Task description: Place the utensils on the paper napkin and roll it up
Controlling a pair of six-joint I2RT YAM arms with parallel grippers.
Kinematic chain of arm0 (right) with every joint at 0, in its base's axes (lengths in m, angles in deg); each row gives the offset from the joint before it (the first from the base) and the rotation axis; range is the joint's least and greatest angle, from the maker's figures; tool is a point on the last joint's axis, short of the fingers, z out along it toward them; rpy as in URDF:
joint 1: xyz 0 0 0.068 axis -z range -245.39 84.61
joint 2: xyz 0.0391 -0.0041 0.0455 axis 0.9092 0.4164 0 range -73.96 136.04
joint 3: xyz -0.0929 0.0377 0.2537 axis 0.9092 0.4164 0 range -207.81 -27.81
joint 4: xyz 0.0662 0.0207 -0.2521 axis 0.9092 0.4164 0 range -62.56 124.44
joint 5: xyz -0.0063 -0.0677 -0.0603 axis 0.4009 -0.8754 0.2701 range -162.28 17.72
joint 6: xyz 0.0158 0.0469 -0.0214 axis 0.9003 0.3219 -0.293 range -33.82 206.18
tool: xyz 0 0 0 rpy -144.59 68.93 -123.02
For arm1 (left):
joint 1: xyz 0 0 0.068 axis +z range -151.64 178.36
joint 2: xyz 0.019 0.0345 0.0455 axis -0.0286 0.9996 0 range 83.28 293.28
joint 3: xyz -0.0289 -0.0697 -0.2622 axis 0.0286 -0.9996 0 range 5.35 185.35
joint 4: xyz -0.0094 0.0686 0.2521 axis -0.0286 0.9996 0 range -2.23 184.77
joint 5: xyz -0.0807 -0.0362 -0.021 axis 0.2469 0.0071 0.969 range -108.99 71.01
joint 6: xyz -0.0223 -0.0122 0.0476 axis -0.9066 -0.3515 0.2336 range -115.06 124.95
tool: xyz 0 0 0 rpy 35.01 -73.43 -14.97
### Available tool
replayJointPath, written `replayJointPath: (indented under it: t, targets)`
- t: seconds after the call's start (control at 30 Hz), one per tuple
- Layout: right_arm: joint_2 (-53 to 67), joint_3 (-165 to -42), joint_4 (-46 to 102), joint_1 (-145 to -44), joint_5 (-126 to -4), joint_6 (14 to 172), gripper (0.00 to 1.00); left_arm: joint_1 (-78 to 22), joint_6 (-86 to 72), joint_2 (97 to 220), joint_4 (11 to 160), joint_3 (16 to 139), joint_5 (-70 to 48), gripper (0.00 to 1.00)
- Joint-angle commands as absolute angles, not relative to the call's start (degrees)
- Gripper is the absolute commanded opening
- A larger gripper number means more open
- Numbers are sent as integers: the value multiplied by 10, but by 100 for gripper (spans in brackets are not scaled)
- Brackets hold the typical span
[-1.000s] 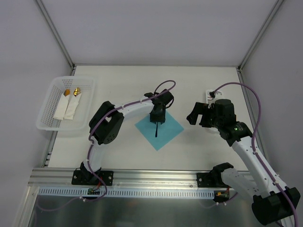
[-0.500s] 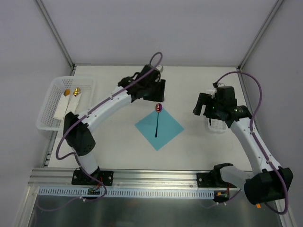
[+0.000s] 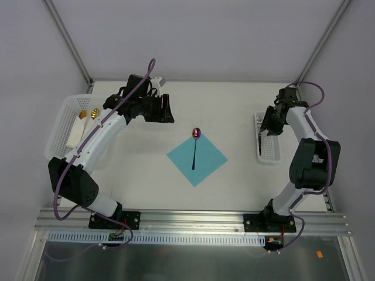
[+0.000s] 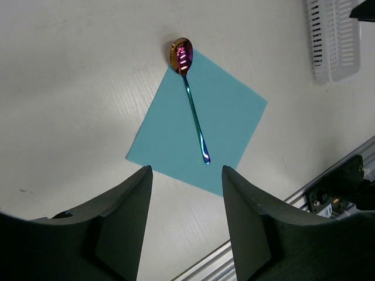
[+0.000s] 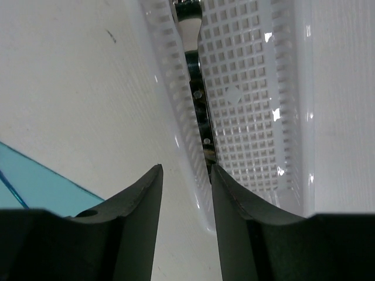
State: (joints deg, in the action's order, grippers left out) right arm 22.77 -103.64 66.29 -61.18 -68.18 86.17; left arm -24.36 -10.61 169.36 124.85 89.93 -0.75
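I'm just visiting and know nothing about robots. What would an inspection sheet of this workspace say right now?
Surface: white table, flat.
Job's things: teal napkin spread flat; spoon lying on it, head overhanging the far corner; dark utensil in the small basket.
Clutter: big basket holding two white napkin rolls.
Grippers: left gripper jaws open, empty; right gripper jaws apart over the small basket, gripping nothing.
Cables: purple cables loop above both arms.
Surroundings: white walls; metal rail along the near edge.
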Motion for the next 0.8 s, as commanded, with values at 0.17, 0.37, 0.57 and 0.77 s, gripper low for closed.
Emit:
replayJointPath:
  t: [0.17,0.37,0.57,0.77]
  targets:
    - [328,-1108,663,-605,-717,844,40,-205,-91,1637,1255,919,55,53]
    - [363,-1118,651,-604,-719,841,38,-191,-113,1638,1257,924,89,54]
    - [394,-1124,643,-604,-710,840,38,-173,-125,1651,1262,951,112,54]
    - [422,-1131,643,-600,-714,835,35,-151,-143,1669,1264,957,148,54]
